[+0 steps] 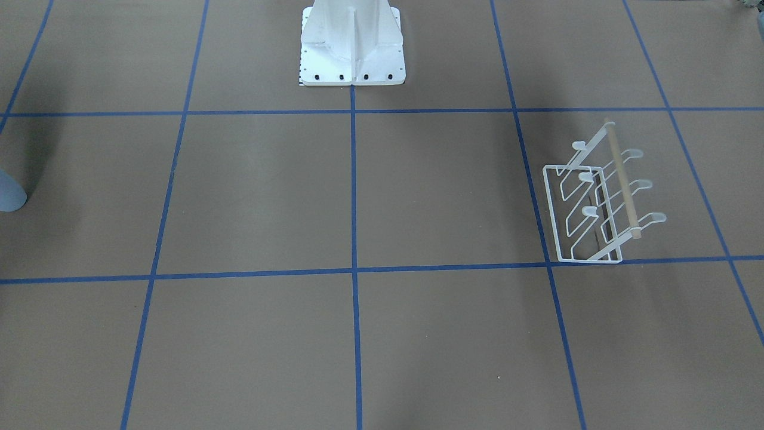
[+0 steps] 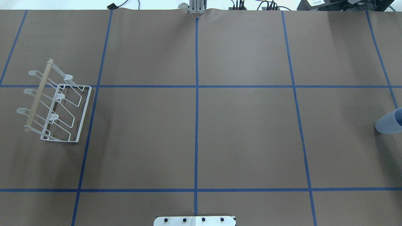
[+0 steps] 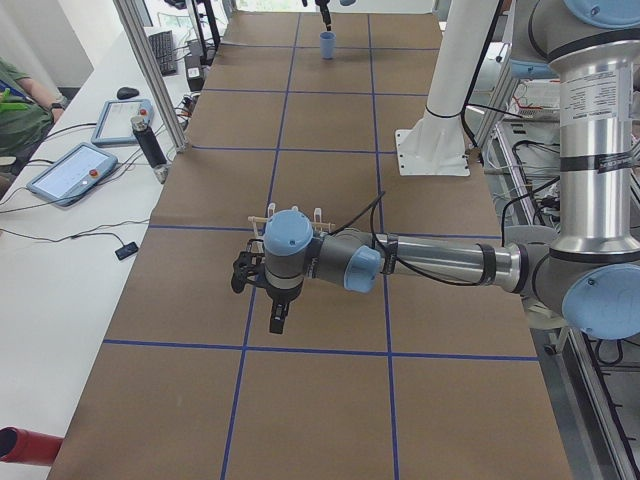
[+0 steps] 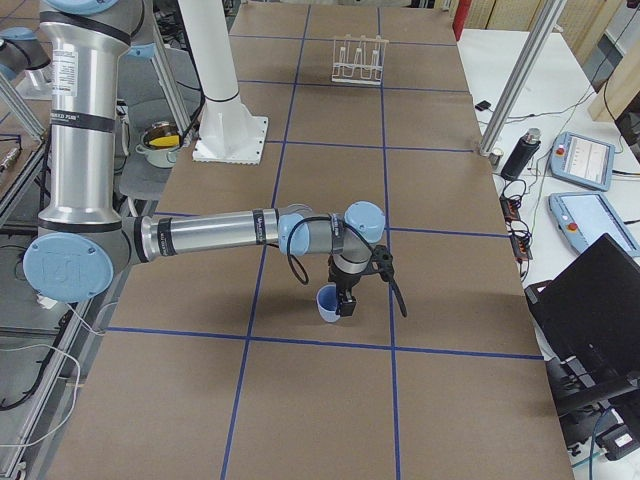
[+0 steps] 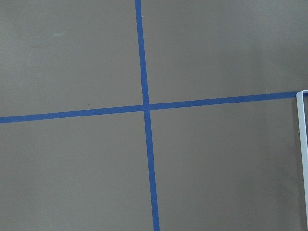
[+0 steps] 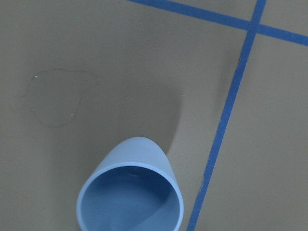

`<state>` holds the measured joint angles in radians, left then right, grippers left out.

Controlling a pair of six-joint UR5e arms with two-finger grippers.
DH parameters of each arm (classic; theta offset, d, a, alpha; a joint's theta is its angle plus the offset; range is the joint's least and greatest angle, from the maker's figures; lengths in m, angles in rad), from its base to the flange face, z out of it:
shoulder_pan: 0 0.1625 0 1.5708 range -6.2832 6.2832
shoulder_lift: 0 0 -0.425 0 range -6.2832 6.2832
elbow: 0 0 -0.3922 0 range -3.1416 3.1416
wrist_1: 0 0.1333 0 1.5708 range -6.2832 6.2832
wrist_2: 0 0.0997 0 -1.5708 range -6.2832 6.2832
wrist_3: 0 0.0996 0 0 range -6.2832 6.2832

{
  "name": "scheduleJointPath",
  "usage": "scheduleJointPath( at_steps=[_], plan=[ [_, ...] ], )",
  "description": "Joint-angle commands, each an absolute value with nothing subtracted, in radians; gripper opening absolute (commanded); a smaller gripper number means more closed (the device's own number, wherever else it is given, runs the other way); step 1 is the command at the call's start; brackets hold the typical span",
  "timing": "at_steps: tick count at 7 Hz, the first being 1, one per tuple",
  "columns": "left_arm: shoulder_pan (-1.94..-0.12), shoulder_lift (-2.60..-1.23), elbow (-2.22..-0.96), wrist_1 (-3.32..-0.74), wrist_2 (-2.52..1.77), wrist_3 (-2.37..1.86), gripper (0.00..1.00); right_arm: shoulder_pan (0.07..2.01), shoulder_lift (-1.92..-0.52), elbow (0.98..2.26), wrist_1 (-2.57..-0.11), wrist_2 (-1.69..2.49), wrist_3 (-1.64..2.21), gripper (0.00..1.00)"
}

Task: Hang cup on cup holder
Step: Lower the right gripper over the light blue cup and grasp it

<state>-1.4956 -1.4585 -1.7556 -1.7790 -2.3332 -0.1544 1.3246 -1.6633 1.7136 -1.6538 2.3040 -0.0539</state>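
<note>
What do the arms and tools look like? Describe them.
The left arm and right arm are silver tubes, grey joints with light blue caps, a black cable at each wrist. The left tool and right tool are black. Upright tubes carry lettering.

The cup (image 2: pixel 389 124) stands upright on the table (image 2: pixel 245 138), at the robot's right end. The cup holder (image 2: pixel 56 103) stands at the left end, well apart from it. The pedestal (image 1: pixel 352 45) is midway, behind both.
</note>
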Motion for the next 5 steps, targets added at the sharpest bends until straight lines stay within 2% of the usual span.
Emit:
scheduleJointPath(
  at_steps=[1, 5],
  plan=[
    [-1.496, -1.459, -1.759, -1.782, -2.333, -0.153, 0.99, 1.321, -1.654, 1.657, -1.654, 2.304, -0.051, 1.00],
    [-1.496, -1.459, -1.758, -1.784, -2.333, -0.152, 0.99, 1.299, -1.580, 1.568, -1.635, 2.304, -0.043, 1.00]
  ],
)
